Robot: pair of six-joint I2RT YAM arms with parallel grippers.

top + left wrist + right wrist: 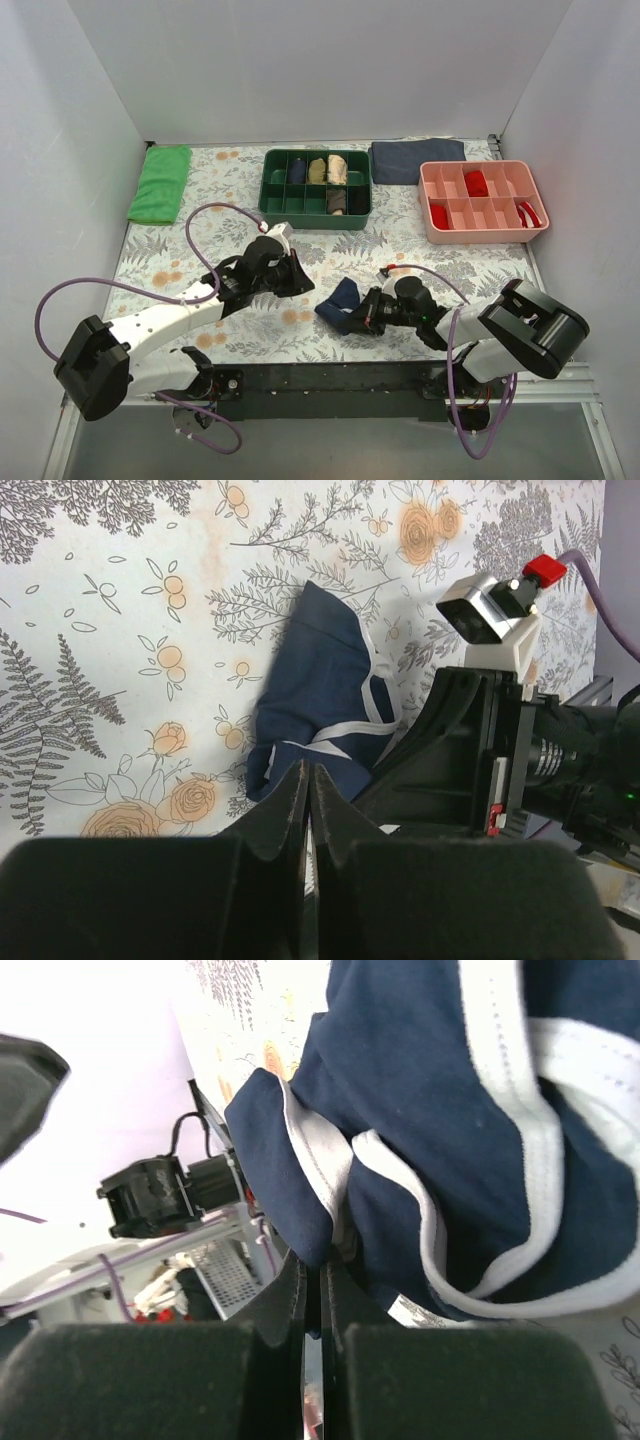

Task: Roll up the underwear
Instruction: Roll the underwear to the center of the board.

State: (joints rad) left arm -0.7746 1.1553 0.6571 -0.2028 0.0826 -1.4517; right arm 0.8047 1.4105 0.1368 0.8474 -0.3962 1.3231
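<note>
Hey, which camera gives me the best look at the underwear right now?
The left wrist view: it shows the underwear whole, with the white piping clear. The top view shows it only as a small dark bundle. The right wrist view is so close that the fabric runs off the picture.

Lab booth, bare white walls (330, 60)

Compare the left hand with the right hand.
The left hand is shut on nothing, while the right hand is shut on a fold of the underwear. The left hand stands apart from the underwear, but the right hand is pressed right against it. Both have dark fingers closed together, and both point toward the underwear.
</note>
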